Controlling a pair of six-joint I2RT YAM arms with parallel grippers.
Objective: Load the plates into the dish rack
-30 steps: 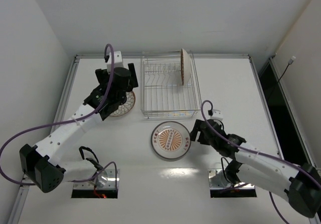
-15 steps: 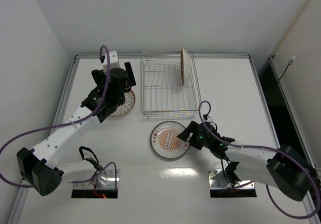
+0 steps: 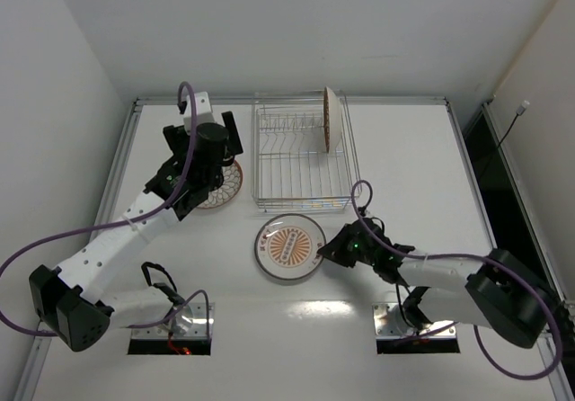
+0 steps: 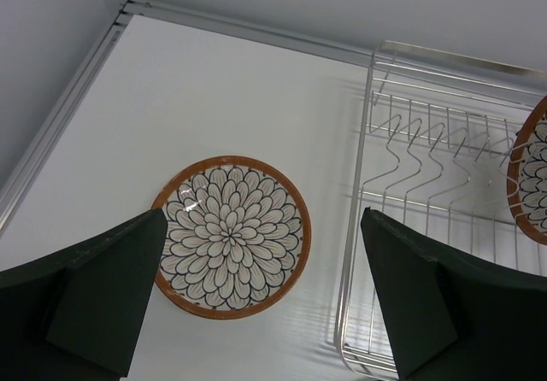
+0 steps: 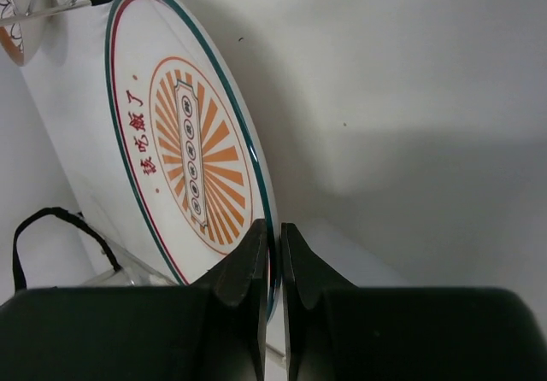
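The orange medallion plate (image 3: 289, 246) lies on the table in front of the dish rack (image 3: 258, 163). My right gripper (image 3: 328, 250) is shut on its right rim; in the right wrist view the rim of this plate (image 5: 184, 142) runs between the closed tips of the right gripper (image 5: 275, 227). The petal plate (image 4: 231, 236) lies flat left of the rack's side wire (image 4: 366, 202). My left gripper (image 4: 263, 216) hangs open above it, holding nothing. A third plate (image 3: 331, 120) stands upright in the rack's right end.
The table's raised metal edge (image 3: 126, 158) runs close along the left, near the left arm. A black strap or cable (image 5: 51, 227) shows at the lower left of the right wrist view.
My right gripper reached left to the medallion plate's right rim and shut on it. The plate slid a little to the left. The left arm shifted slightly, its gripper still open.
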